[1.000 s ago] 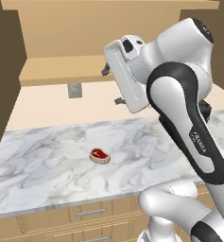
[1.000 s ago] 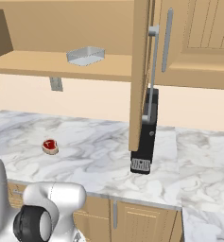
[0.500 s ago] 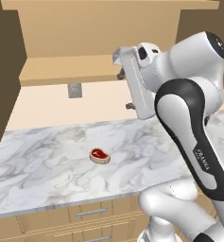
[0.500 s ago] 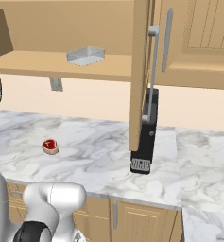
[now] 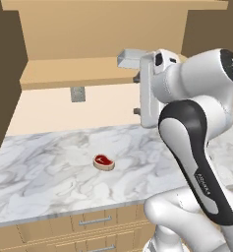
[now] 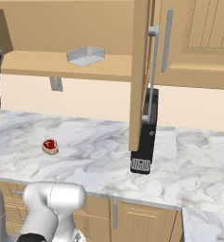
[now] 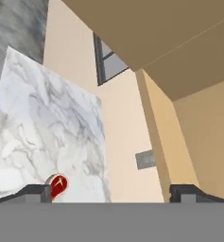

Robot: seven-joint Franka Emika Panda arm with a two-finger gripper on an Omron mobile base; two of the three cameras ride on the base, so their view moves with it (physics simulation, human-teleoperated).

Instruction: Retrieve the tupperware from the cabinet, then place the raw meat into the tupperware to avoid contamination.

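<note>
On the cabinet [image 6: 189,42] shelf [image 6: 61,66], tupperware [image 6: 86,56] awaiting pickup; below on desk [image 6: 99,156], raw meat [image 6: 50,146]; pincer [image 7: 111,193] spread wide, empty, ready to grasp.

Even, bright rendered light; soft shadows, sharp.
</note>
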